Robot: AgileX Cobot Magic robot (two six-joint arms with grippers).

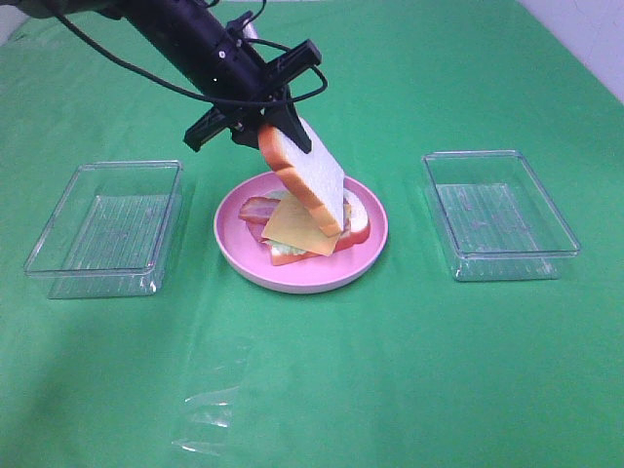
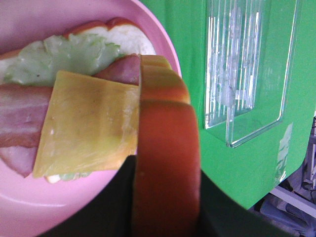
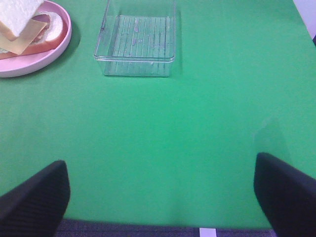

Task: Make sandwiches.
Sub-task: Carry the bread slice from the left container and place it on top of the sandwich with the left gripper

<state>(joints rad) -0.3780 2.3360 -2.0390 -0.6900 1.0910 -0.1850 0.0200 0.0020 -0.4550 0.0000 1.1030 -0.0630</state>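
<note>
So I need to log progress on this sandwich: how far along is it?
Done: bottom slice, lettuce, bacon and cheese are stacked on the pink plate. In hand: the left gripper holds the top bread slice tilted over the stack. Left: laying it flat. The right gripper hangs open.

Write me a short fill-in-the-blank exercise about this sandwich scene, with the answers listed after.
1. The left gripper holds a slice of ____ above the plate.
2. The topmost layer lying on the stack is a yellow square of ____.
3. The plate's colour is ____.
4. The right gripper hangs over bare green cloth with its jaws ____.

Missing words: bread; cheese; pink; open
</note>
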